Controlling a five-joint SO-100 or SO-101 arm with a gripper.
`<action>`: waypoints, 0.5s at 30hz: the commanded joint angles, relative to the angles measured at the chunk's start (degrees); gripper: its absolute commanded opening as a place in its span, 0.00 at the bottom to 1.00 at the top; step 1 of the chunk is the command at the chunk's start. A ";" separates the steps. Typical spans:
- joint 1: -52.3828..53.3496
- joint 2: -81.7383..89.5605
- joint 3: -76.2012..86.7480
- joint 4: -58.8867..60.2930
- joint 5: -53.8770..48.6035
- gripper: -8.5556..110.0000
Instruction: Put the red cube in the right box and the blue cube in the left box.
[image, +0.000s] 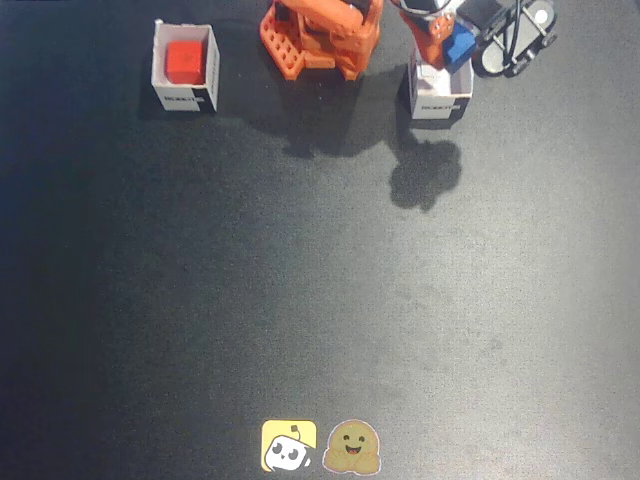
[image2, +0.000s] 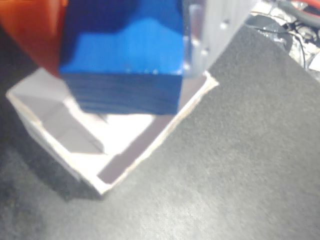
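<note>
In the fixed view the red cube (image: 186, 62) lies inside the white box (image: 186, 99) at the view's upper left. My gripper (image: 453, 44) is shut on the blue cube (image: 461, 46) and holds it just above the other white box (image: 440, 104) at the view's upper right. The wrist view shows the blue cube (image2: 125, 55) clamped between an orange finger (image2: 35, 35) and a grey finger (image2: 215, 30) of the gripper (image2: 125, 80). It hangs over the open box (image2: 165, 134), whose white floor is bare.
The orange arm base (image: 320, 40) stands between the two boxes at the top edge. Cables and a black part (image: 520, 40) lie at the top right. Two stickers (image: 289, 446) (image: 351, 448) sit at the bottom edge of the black mat (image: 300, 280).
</note>
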 joint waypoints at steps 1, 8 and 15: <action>-0.18 1.58 -0.09 0.18 -1.23 0.21; 0.00 2.72 0.26 0.35 -1.76 0.22; 2.02 2.55 0.26 0.18 -2.29 0.14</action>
